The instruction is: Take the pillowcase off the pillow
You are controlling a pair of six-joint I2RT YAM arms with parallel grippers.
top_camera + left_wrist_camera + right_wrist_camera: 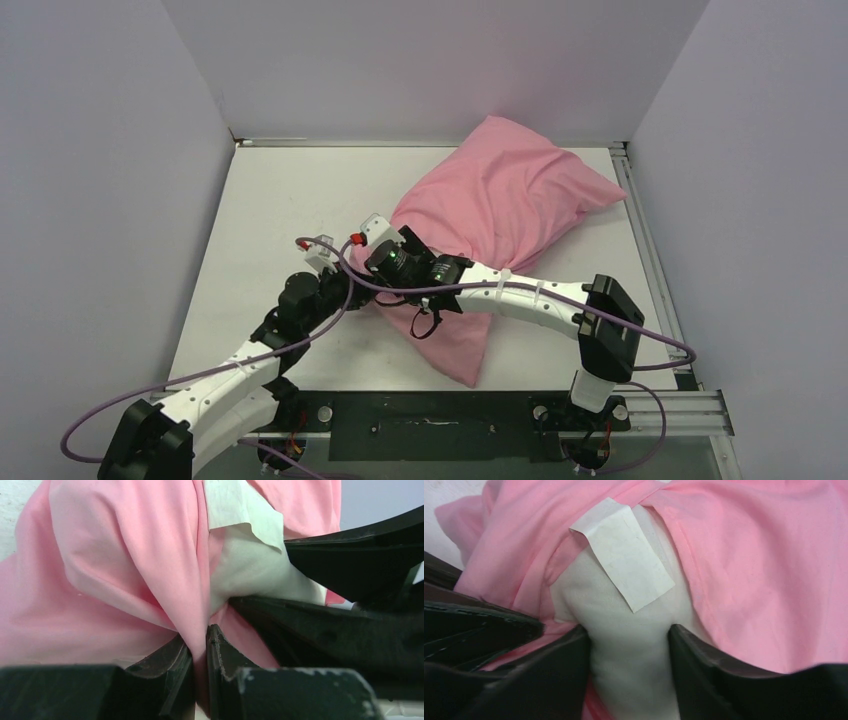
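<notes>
White tabletop [300, 190], boxed in by pale walls [100, 150]: the pillowcase [510, 190] sprawls from near centre to the far right corner, with both my arms meeting at its near-left end. The pillow [634, 670] sits inside it, all but one white corner bared at the opening.

My left gripper [200, 650] is clenched on a fold of the pink fabric just beside that opening. My right gripper [629, 632] straddles the bared corner, a finger pressed into each side, grasping the white cushion just below a white label [624, 555].

To do this step well, I judge that the right grasp must take pillow alone. Pink cloth lies against the left of those fingers [559, 665], and any of it caught there would drag the cover along. A deep bite on the stuffing should serve better than one near the label.

The two grips should then part along the pillow's length, the white corner coming out to the near left while the pink fold is held back. The cloth may slip, so the left pinch wants firmness, and a slow pull should keep the plump cushion from bunching at the mouth.
</notes>
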